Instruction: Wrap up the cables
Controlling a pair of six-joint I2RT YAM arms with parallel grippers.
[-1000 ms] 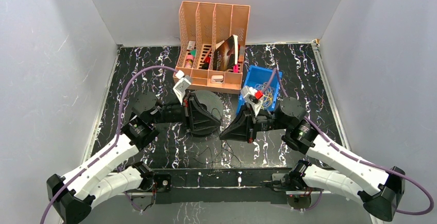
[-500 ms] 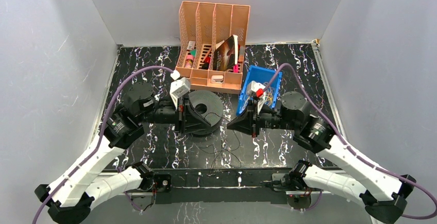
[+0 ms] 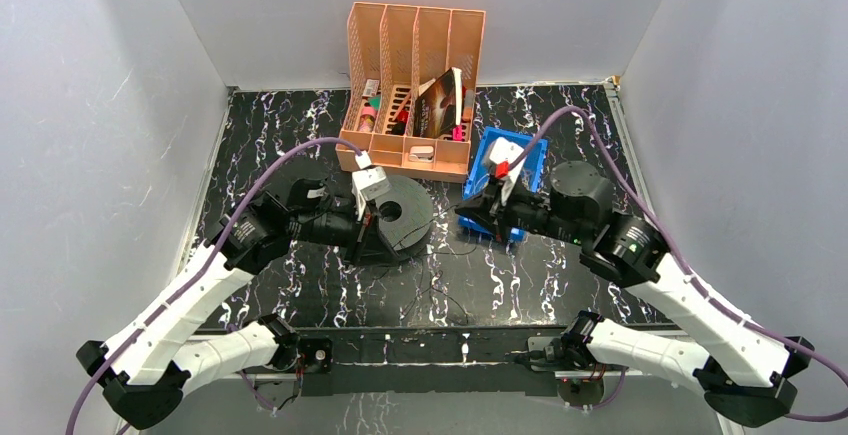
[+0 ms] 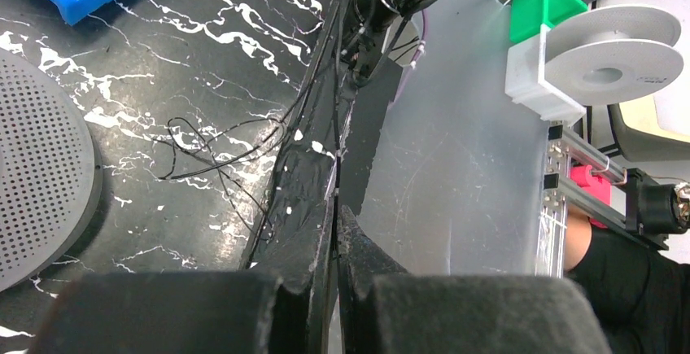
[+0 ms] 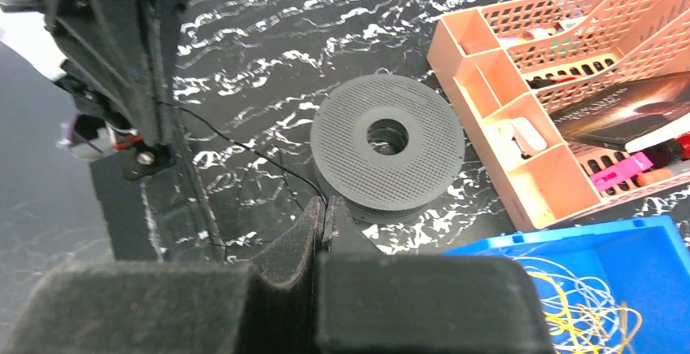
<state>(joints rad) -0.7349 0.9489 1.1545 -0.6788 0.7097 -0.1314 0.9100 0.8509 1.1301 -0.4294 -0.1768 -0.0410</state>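
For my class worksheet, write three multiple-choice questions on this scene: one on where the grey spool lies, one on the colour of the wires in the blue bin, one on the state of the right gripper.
1. Where is the grey spool?
A) hanging on a wall
B) flat on the table, beside the peach organiser
C) inside the organiser

2. What colour are most wires in the blue bin?
A) green
B) white
C) yellow

3. How is the right gripper?
A) shut on a black cable
B) wide open
C) clamped on the spool

Answers: B, the spool rests on the marbled surface next to the organiser; C, yellow loops fill the bin; A, the fingers meet where the cable ends.
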